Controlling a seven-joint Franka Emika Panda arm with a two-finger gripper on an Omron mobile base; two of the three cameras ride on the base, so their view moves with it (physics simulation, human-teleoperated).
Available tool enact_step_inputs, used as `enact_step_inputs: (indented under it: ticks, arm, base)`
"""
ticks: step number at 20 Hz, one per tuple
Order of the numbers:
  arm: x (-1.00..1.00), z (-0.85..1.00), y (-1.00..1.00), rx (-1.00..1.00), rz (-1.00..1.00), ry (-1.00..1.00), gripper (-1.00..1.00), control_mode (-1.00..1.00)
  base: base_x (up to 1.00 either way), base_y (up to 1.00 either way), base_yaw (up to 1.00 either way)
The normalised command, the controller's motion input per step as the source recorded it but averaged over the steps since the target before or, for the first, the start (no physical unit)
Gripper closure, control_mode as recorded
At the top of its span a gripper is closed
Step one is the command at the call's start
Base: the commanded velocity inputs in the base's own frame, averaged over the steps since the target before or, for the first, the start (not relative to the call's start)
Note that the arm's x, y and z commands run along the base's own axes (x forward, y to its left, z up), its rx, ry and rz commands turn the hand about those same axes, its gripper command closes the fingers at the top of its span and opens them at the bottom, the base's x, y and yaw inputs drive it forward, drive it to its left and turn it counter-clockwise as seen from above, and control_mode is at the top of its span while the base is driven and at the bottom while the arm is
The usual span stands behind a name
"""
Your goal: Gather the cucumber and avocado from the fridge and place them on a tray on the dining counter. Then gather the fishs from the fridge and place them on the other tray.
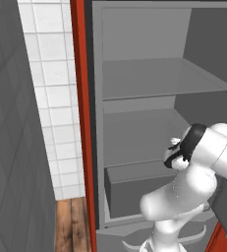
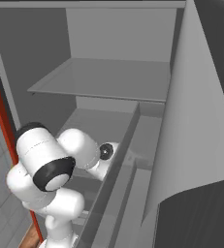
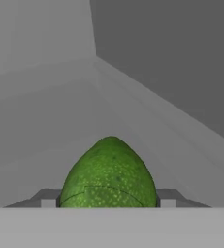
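Tiles [image 1: 56, 74] in white cover the wall at the far left of the left base view, with a strip of wooden floor [image 1: 71, 224] below them. Next comes the red edge [image 1: 80, 98] of the fridge frame, then the open grey fridge [image 1: 134, 29] with a glass shelf [image 1: 154, 76] high up, a second shelf [image 1: 139, 135] lower down and a closed drawer [image 1: 134, 189] beneath it. To the right of these the white arm [image 1: 203, 157] bends in toward the lower shelf level. In the right base view the same arm [image 2: 50, 164] reaches from the lower left into the fridge interior, beside the door's inner wall [image 2: 191, 121] on the right.

In the hand view the avocado [image 3: 108, 174], green and pebbled, sits between the two grey fingertips [image 3: 49, 197], its narrow end pointing away. The jaws stand partly open, one tip at each side of the avocado and seemingly clamped on it. Behind it lie a grey fridge surface and a corner of the walls.
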Motion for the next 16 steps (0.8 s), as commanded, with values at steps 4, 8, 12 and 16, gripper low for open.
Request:
enact_step_inputs:
  ticks: [4, 8, 12, 16]
  arm:
    - [-0.33, 0.83, 0.26, 0.00, 0.09, 0.11, 1.00, -1.00]
    - [-0.34, 0.84, 0.16, 0.00, 0.10, 0.17, 1.00, -1.00]
    - [-0.24, 0.79, 0.43, 0.00, 0.07, 0.17, 1.00, -1.00]
    - [-0.42, 0.63, 0.30, 0.00, 0.10, 0.12, 1.00, -1.00]
  base:
    - [0.00, 0.00, 0.00]
    - [0.00, 0.00, 0.00]
    - [0.00, 0.00, 0.00]
    - [0.00, 0.00, 0.00]
